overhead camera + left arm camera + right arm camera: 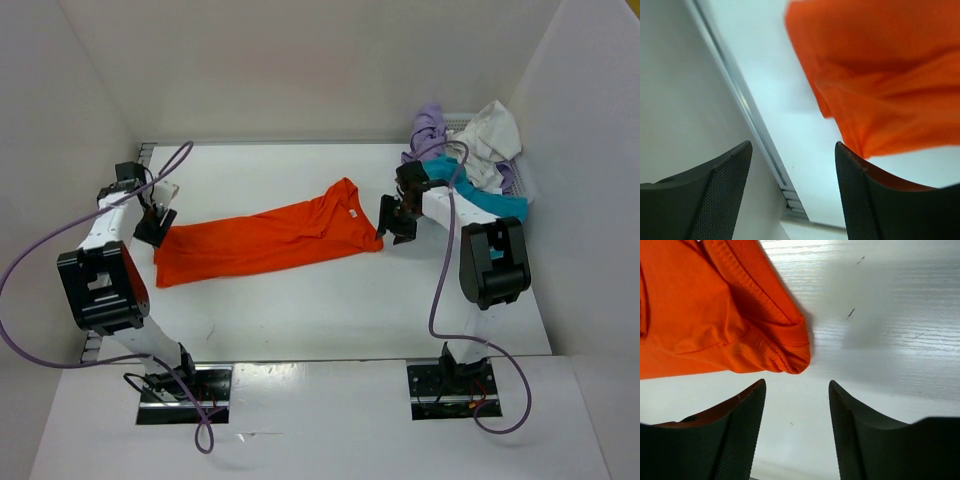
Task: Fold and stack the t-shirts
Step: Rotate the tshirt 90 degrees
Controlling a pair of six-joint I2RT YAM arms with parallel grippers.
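Note:
An orange t-shirt (265, 240) lies stretched out lengthwise across the middle of the table. My left gripper (158, 224) hovers at its left end, open, with only table between the fingers; the cloth (890, 80) hangs just past the right finger (875, 200). At the shirt's right end my right gripper (391, 220) is open too, and the sleeve corner (790, 357) lies on the table just ahead of the fingertips. The lavender (428, 125), off-white (492, 140) and teal-blue (487, 200) t-shirts sit bundled at the back right.
A white mesh basket (518, 178) holds the bundled shirts in the back right corner. White walls enclose the table on three sides. A metal rail (747, 112) runs along the table's left edge, close to my left gripper. Purple cables loop from both arms.

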